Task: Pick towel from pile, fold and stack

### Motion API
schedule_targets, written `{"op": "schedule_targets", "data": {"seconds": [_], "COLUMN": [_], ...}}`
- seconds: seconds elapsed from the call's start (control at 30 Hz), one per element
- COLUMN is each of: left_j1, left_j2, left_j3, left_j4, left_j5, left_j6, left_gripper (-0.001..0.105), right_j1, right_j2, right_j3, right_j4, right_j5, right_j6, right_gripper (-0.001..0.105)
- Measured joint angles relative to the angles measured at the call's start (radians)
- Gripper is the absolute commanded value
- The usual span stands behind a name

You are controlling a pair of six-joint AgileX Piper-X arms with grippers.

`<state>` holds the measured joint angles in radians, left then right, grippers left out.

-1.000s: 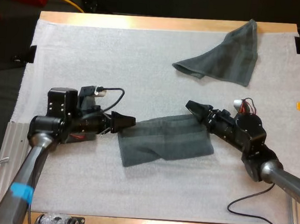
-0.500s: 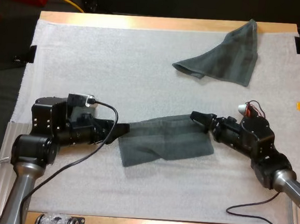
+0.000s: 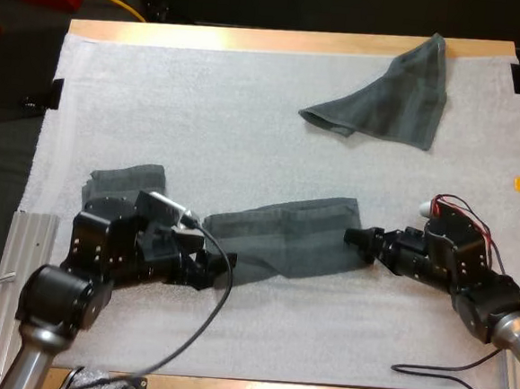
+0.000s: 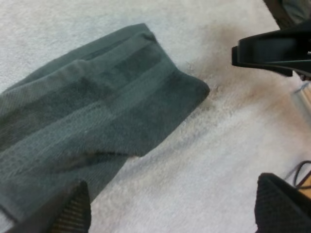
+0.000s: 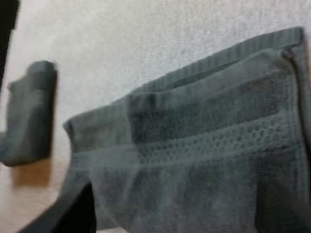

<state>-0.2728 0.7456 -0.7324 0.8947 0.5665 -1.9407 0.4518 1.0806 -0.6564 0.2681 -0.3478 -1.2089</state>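
Observation:
A dark grey-green towel (image 3: 279, 237) lies partly folded and stretched out across the middle of the mat. My left gripper (image 3: 217, 265) sits at its near-left end, open, with the fingers wide apart (image 4: 170, 213) and one finger (image 4: 73, 211) at the towel's (image 4: 97, 121) edge. My right gripper (image 3: 354, 238) is at the towel's right end, open, with its fingers spread (image 5: 180, 218) over the towel (image 5: 204, 145). A folded stack (image 3: 126, 179) rests at the left, just beyond my left arm. A crumpled towel (image 3: 385, 96) lies at the far right.
The white mat (image 3: 248, 112) covers the table, with bare mat between the towels. A metal rail (image 3: 13, 247) runs along the table's left edge. The folded stack (image 5: 29, 111) appears beyond the towel in the right wrist view.
My left arm pulled back toward the near left, uncovering the folded stack. My right arm drew back to the right and nearer. The middle towel still lies as it did.

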Motion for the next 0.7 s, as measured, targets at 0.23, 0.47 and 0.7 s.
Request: {"op": "schedule_targets", "data": {"seconds": [0.23, 0.47, 0.7], "left_j1": [-0.029, -0.029, -0.029], "left_j2": [-0.11, -0.174, -0.174], "left_j3": [0.0, 0.0, 0.0], "left_j4": [0.053, 0.086, 0.099], "left_j5": [-0.06, -0.059, -0.021], "left_j6": [-0.019, -0.024, -0.027], "left_gripper": [0.068, 0.068, 0.068], "right_j1": [0.0, 0.0, -0.051], "right_j2": [-0.054, -0.063, -0.063], "right_j3": [-0.08, -0.156, -0.171], "right_j4": [0.187, 0.326, 0.359], "right_j5": [0.034, 0.135, 0.16], "right_j6": [-0.075, -0.158, -0.183], "right_gripper": [0.066, 0.073, 0.078]}}
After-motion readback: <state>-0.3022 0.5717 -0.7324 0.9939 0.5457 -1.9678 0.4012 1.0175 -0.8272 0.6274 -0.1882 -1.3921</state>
